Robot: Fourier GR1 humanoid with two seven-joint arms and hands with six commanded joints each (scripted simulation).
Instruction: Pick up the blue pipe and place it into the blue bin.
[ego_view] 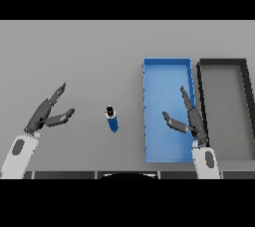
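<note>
blue pipe point(112, 118) lies on the grey table point(79, 52), untouched — between the two hands, just left of the blue bin point(167, 62). left hand point(46, 114) hovers well to its left, fingers spread and relaxed. right hand point(191, 120) hangs over the bin's right side, fingers straight — holding nothing. black bin point(224, 62) beside it.

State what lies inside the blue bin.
The blue bin holds nothing visible; the pipe lies on the table. The right hand hangs over it, covering part of its floor.
</note>
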